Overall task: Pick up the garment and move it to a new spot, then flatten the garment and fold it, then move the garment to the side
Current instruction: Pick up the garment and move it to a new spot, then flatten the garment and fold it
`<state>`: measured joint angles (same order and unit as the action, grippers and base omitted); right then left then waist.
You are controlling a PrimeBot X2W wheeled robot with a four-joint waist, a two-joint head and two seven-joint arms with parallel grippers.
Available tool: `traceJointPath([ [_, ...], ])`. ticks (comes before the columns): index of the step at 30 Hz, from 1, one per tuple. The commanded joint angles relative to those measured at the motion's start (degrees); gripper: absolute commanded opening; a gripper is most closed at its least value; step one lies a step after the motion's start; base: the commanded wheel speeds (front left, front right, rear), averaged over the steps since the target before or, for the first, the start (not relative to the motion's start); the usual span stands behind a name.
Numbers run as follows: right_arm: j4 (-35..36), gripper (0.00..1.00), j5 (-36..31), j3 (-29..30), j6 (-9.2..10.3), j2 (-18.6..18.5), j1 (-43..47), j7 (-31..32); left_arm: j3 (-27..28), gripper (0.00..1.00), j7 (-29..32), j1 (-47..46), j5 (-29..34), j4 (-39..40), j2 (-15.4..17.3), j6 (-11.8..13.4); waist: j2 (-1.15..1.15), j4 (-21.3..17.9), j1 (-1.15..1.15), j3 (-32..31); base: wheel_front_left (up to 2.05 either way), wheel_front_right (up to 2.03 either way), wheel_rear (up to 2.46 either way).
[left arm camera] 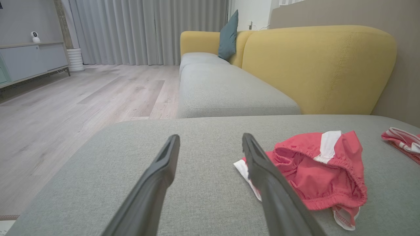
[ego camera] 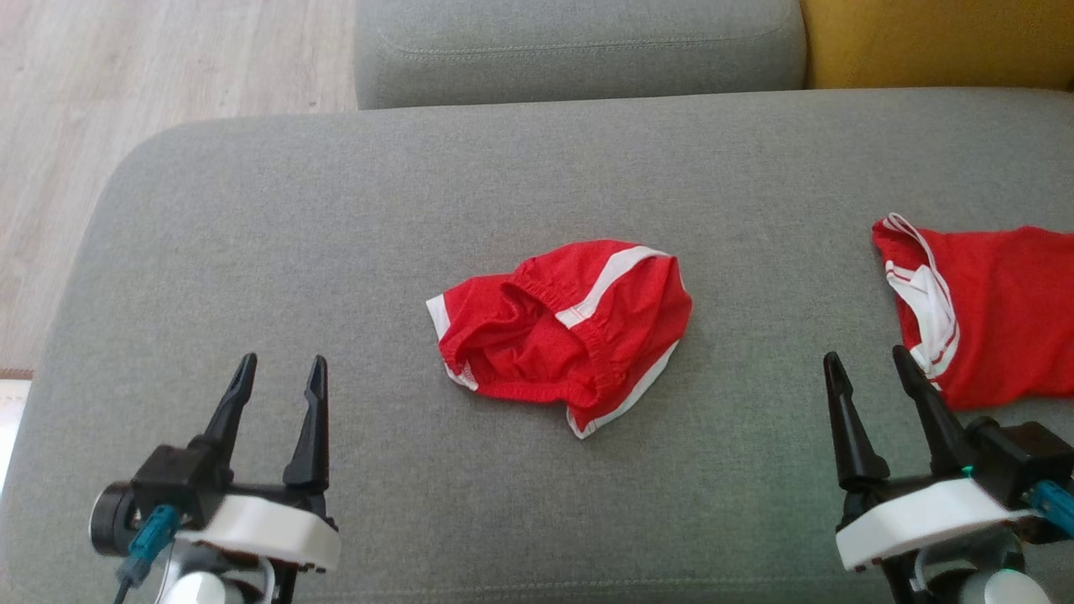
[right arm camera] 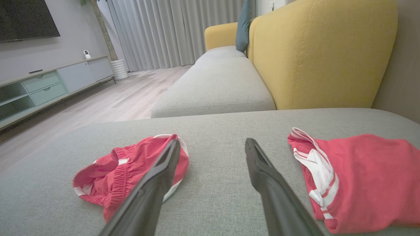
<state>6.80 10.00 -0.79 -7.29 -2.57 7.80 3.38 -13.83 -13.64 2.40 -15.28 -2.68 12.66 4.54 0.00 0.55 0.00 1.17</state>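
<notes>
At the centre of the grey fabric sofa seat (ego camera: 336, 210), crumpled red shorts with white stripes (ego camera: 562, 327) lie at 2 to 3 o'clock from the left claw (ego camera: 282, 361), 10 o'clock from the right claw (ego camera: 865, 356); both gape, empty. Soft, light, limp: likely best pinched at the waistband (ego camera: 590, 346).

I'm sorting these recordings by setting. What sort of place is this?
Most likely a home living room: a grey-and-yellow sofa, a low media cabinet beneath a dark wall screen, and floor-length curtains.

A home living room: grey-and-yellow sofa (left arm camera: 315, 65), curtains (left arm camera: 147, 29), TV cabinet (right arm camera: 49, 85), wood floor (left arm camera: 82, 98).
</notes>
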Motion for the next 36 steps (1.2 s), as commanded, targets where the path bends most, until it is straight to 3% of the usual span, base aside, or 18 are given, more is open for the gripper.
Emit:
traceJointPath([
  [1, 2.29, 1.0, -0.14, -0.98, -0.2, -0.31, -1.82, 0.01, 2.19, 1.0, -0.05, -1.76, 0.11, 2.17, 1.3, 0.32, 0.0, -0.02, 0.0, 0.08, 0.0, 0.0, 0.0],
  [15, 2.49, 1.0, 0.06, -0.75, -0.2, -0.31, -2.38, -0.24, 0.56, 1.0, 0.15, -3.94, 0.86, 2.63, 1.61, -0.01, 0.0, 0.17, 0.0, 1.93, 0.0, 0.0, 0.0],
  [20, 2.81, 1.0, 0.18, -1.3, -0.2, -0.31, -3.46, -0.25, -4.25, 1.0, 4.3, -9.36, 0.91, 1.75, -0.37, -3.04, 0.0, 0.12, 0.0, 4.27, 0.0, 0.0, 0.0],
  [27, 2.66, 1.0, 0.32, -2.49, -0.2, -0.31, -5.7, -0.56, -12.94, 1.0, 13.01, -17.81, -0.65, -2.14, -5.56, -8.61, 0.0, -2.31, 0.0, 8.55, 0.0, 0.0, 0.0],
  [36, 1.27, 1.0, 1.35, -2.5, -0.2, -0.31, -7.42, -2.11, -17.18, 1.0, 17.63, -23.39, -2.89, -11.55, -8.03, -10.09, 0.0, -6.74, 0.0, 12.2, 0.0, 0.0, 0.0],
])
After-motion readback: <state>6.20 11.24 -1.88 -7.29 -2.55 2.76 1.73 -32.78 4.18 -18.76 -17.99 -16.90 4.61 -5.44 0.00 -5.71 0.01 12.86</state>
